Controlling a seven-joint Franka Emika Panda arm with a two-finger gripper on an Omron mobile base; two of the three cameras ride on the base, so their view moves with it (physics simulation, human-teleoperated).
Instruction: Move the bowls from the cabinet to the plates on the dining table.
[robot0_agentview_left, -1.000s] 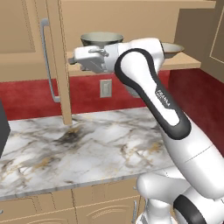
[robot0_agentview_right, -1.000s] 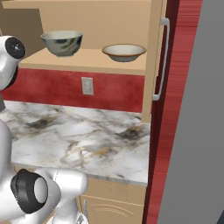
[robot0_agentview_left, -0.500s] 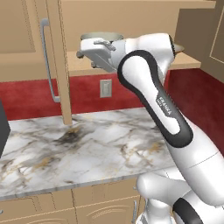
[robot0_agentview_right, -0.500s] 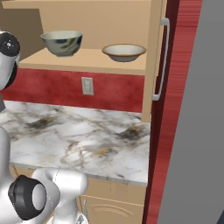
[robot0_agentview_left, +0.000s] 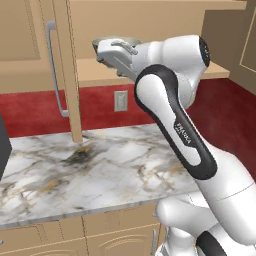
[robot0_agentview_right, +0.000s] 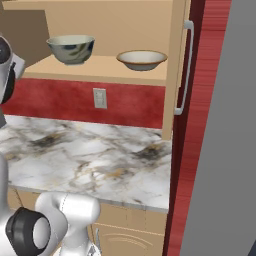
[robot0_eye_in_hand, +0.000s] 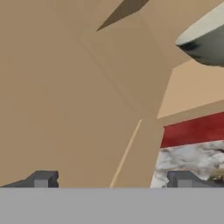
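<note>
On tan wooden shelf (robot0_agentview_right: 100, 67): deep round grey-green bowl (robot0_agentview_right: 71, 48); hand (robot0_eye_in_hand: 111, 179) wide open, empty.

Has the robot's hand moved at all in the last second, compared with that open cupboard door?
Yes. In the left base view the gripper has risen and edged right, away from the cabinet door, toward the grey-green bowl.

left base view: from behind my arm on its left, facing forward and down over the marble counter (robot0_agentview_left: 100, 170) to the cabinet shelf (robot0_agentview_left: 95, 72).
right base view: from behind on my right, same counter (robot0_agentview_right: 90, 155) and shelf (robot0_agentview_right: 100, 67).
hand view: close along my fingertips (robot0_eye_in_hand: 41, 178), rolled, facing the cabinet's wood.
shared: shelf, counter, red wall (robot0_agentview_right: 75, 97).
</note>
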